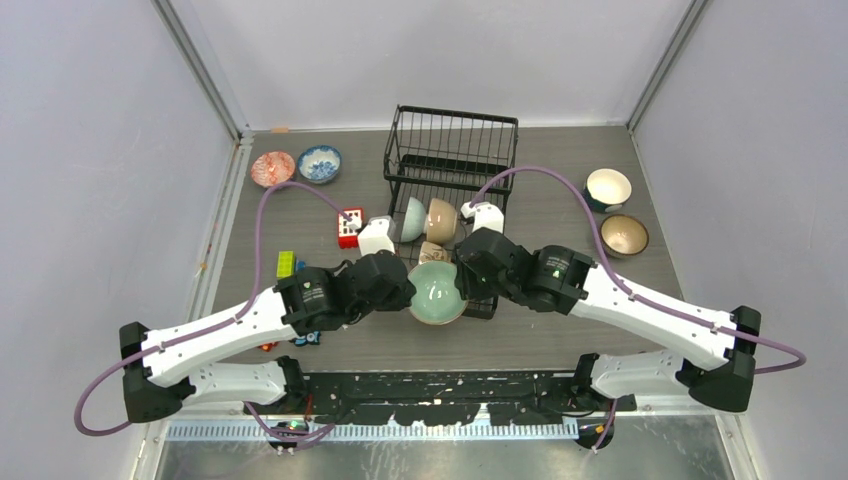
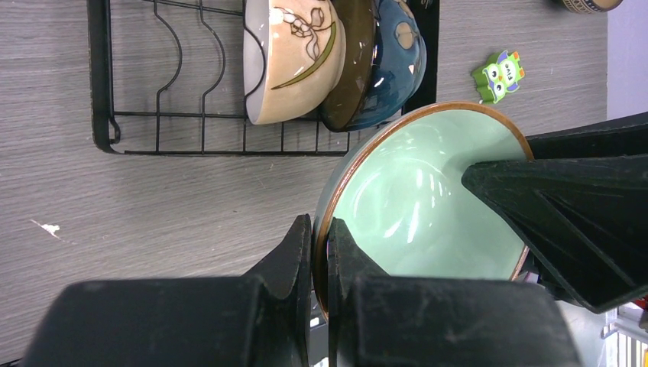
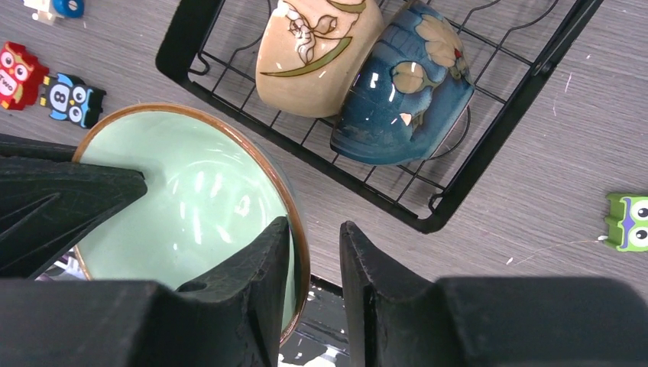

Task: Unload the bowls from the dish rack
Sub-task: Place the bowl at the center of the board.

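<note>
Okay so, biggest thing first: the dish rack [image 1: 453, 150] sits at 12 o'clock on the table, seen from the top. Four bowls stand on edge in its tray end, packed together: a cream flowered bowl [image 3: 313, 53], a brown bowl [image 2: 353, 69], a dark blue bowl [image 3: 401, 84] and a pale blue-green bowl. Four are already out. The red patterned bowl [image 1: 272, 168] and blue-and-white bowl [image 1: 319, 163] are at 10 o'clock, and the cream bowl [image 1: 608, 187] and tan bowl [image 1: 624, 234] are at 2 to 3 o'clock.

The pale green bowl [image 1: 437, 295] is just off the rack at its 6 o'clock, hanging between both arms. The left gripper [image 2: 319, 229] is pinched tight on the rim at the bowl's 9 o'clock. The right gripper [image 3: 315, 229] straddles the rim at 3 o'clock with its jaws partway open. Its inner finger is against the glaze, and the outer finger is clear of the rim, so it has no real hold yet.

Looks like a mid-air handover to me. Next, the right jaws need to squeeze fully onto the rim before the left lets go. After that the bowl probably goes over toward 3 o'clock, near the other two.
</note>
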Controlling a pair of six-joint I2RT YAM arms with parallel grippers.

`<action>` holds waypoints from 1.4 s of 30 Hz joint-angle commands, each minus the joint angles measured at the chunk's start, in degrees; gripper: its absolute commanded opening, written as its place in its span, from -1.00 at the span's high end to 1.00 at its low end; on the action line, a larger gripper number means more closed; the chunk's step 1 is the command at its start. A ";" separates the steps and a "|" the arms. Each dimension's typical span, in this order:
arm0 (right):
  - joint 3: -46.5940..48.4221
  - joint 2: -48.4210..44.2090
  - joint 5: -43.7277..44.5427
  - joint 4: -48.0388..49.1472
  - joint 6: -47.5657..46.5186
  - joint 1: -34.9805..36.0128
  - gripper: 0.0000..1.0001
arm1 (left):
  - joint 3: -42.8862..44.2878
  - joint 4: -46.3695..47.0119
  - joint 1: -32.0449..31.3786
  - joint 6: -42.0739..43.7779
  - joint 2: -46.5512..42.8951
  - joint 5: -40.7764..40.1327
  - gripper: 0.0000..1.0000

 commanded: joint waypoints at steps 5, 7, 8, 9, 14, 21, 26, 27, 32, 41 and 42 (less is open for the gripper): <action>1.90 0.72 1.60 -0.65 1.20 -0.05 0.49 | 1.20 3.84 0.31 -1.13 -1.95 -0.51 1.00; 1.81 0.57 1.59 -0.61 1.27 -0.10 0.63 | 1.17 3.90 0.34 -1.11 -1.99 -0.43 1.00; 1.79 0.48 1.54 -0.65 1.33 -0.06 0.74 | 1.18 3.79 0.33 -1.07 -1.99 -0.46 0.99; 1.80 0.40 1.53 -0.65 1.37 -0.08 0.86 | 1.09 3.88 0.28 -1.09 -2.07 -0.45 0.99; 3.00 0.02 1.05 -1.69 1.82 -0.07 0.98 | 0.82 4.79 0.33 -0.17 -2.86 -0.35 0.78; 4.19 -0.09 1.37 -3.00 1.52 -0.05 0.98 | 1.84 7.09 0.32 4.27 -3.96 1.78 -0.42; 5.47 -0.11 3.80 -5.65 0.76 -0.05 0.98 | 2.47 7.78 0.29 6.93 -5.92 2.10 -0.99; 6.60 -0.53 5.29 -6.90 0.39 -0.06 0.98 | 2.23 8.30 0.28 7.90 -6.92 1.77 -0.99; 15.31 -2.79 14.94 -17.83 -2.60 -0.44 0.99 | -0.54 9.37 0.32 15.72 -14.27 -3.29 -0.99; 16.76 -9.58 21.78 -24.04 -4.55 -16.66 0.99 | -10.54 8.58 0.33 24.97 -29.53 -13.05 -0.99; 14.43 -10.97 21.34 -21.73 -4.42 -19.68 0.99 | -11.55 8.65 0.30 24.74 -30.61 -13.58 -0.99</action>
